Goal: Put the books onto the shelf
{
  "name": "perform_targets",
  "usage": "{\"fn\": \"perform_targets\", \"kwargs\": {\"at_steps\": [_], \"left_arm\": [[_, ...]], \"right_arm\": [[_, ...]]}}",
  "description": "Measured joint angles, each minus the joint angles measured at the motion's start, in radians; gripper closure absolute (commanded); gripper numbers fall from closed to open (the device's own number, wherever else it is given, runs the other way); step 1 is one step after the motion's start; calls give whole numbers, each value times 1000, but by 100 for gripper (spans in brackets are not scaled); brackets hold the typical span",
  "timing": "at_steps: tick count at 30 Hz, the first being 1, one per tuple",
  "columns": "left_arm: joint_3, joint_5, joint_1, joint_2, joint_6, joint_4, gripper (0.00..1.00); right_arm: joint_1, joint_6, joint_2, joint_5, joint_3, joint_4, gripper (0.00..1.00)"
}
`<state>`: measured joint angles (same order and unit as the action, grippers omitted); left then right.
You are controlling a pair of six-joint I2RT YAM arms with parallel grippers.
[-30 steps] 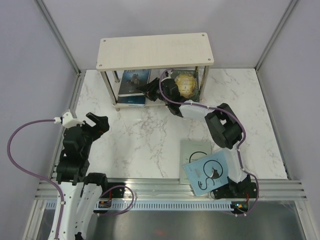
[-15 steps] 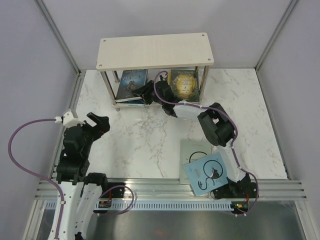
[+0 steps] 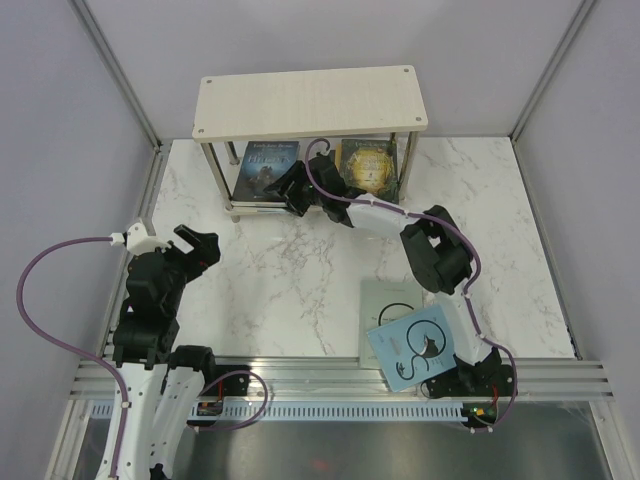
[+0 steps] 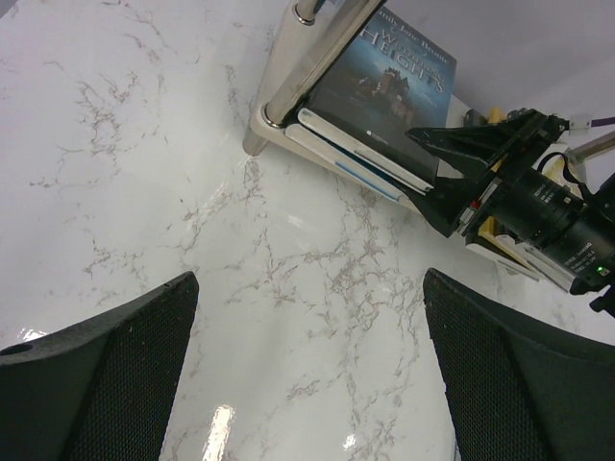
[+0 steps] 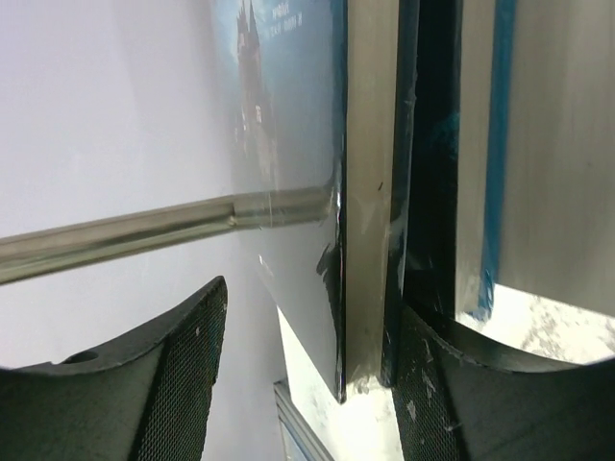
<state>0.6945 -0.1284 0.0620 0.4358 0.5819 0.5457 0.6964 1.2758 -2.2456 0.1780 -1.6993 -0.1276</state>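
The shelf (image 3: 310, 100) stands at the back of the marble table. On its lower tier a dark blue book (image 3: 265, 165) lies flat at the left, and a dark green book (image 3: 368, 165) lies flat at the right. My right gripper (image 3: 296, 190) is open at the blue book's near edge. In the right wrist view that book's edge (image 5: 370, 192) stands between the spread jaws (image 5: 312, 307), with a gap at the left finger. Near the right arm's base a pale blue cat book (image 3: 415, 345) lies on a grey book (image 3: 388, 296). My left gripper (image 4: 312, 365) is open over bare marble.
In the left wrist view the blue book (image 4: 394, 82) rests above thin flat books (image 4: 356, 158) on the lower board, beside a silver leg (image 4: 307, 58). Grey walls close the table on three sides. A metal rail (image 3: 300, 375) runs along the near edge.
My right jaws have spread apart and let go of the dark blue book, which now lies flat on the lower tier. The right arm moved down. The left arm has not moved.
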Motion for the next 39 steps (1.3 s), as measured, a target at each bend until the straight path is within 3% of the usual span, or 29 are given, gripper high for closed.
{"fn": "perform_targets", "kwargs": {"at_steps": [13,21,29,33,37,39], "left_arm": [[0,2,-2,7,0,0,1],[8,-5,-11,24,-6,14,0],[90,-16,-15,-1,-15,59,0],[98,166,-15,59,-34,42,3],[87,410,15,199,-42,-10,3],[75,453,98,259,-44,-26,1]], "right_arm": [[0,-122,80,-53,-25,311,32],[16,-189,215,-74,60,384,32],[212,-283,599,-137,335,405,33],[264,-295,878,-232,552,476,32],[211,-267,1192,-432,734,640,32],[140,-244,1316,-497,794,726,32]]}}
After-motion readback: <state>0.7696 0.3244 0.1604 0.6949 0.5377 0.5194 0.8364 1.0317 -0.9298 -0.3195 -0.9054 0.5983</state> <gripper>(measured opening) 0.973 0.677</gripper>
